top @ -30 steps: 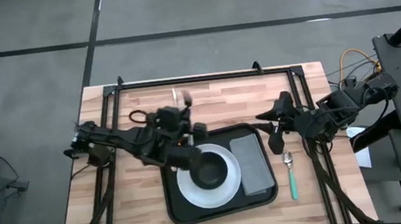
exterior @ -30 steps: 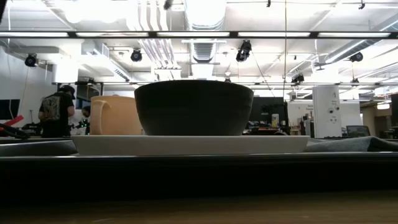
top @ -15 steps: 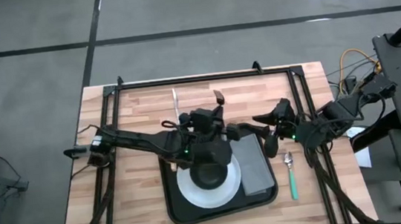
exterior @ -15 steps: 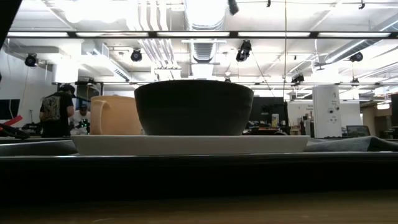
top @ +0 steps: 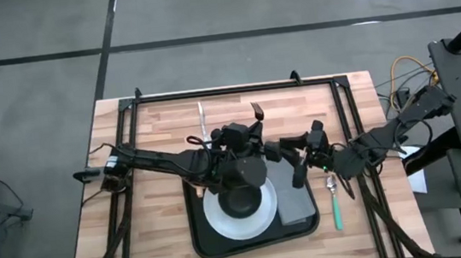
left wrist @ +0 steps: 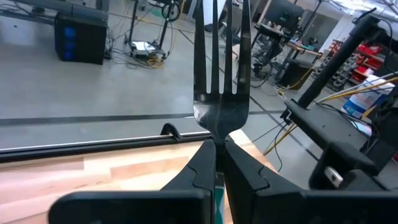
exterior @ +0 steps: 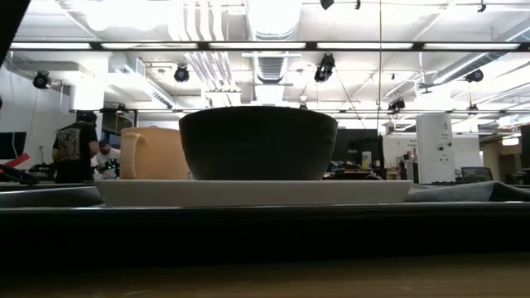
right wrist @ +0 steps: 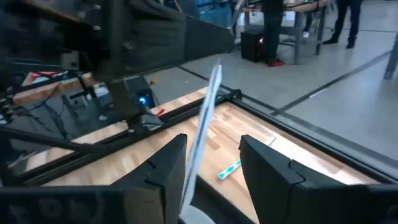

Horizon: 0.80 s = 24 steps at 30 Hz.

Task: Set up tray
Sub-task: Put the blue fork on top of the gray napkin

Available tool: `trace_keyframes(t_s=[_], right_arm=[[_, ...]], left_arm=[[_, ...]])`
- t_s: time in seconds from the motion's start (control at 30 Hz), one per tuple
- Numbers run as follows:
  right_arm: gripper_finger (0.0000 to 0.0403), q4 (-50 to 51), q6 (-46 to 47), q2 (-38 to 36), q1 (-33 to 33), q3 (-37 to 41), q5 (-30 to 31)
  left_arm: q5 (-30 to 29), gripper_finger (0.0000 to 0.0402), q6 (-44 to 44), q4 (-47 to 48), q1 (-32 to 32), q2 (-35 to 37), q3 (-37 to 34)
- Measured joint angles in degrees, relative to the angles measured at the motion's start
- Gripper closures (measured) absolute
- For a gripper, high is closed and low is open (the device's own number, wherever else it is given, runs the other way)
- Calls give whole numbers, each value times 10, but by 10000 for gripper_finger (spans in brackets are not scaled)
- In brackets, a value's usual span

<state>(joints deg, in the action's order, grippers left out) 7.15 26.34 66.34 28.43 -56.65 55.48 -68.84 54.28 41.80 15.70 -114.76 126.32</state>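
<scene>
The tray [top: 256,245] lay on the wooden surface [top: 161,239], near its front-middle, its long axis running roughly from left to right. A white plate [top: 239,214] with a dark bowl [top: 239,198] on it was seen on the tray's left part, and a grey napkin [top: 293,193] on its right part. A spoon [top: 334,202] with a green handle was seen on the surface just beside the tray's right rim.

The left hand [left wrist: 219,149], held above the tray's far edge, was pinched shut on a fork [left wrist: 219,74], whose tines pointed upward and away. The right hand [right wrist: 211,163] was held over the tray's far right corner with its fingers [right wrist: 168,165] parted; a thin metal utensil [right wrist: 205,118], probably a knife, stood between them, and whether it was gripped could not be told.

The step in hand was judged to be the laying of cutlery. The next move would call for the fork to be lowered flat beside the plate, its handle in line with the tray's short axis.
</scene>
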Motion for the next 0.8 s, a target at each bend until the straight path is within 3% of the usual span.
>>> trace_keyframes(t_s=[0.23,0.47,0.8], right_arm=[[271,-7,1,3,-39,20,-20],[272,-55,-11,10,-81,31,-81],[284,-74,-40,50,-91,3,-113]], left_arm=[[12,401,-10,-10,0,0,0],[12,401,-32,-19,0,0,-1],[-17,397,-48,-53,-5,-5,-38]])
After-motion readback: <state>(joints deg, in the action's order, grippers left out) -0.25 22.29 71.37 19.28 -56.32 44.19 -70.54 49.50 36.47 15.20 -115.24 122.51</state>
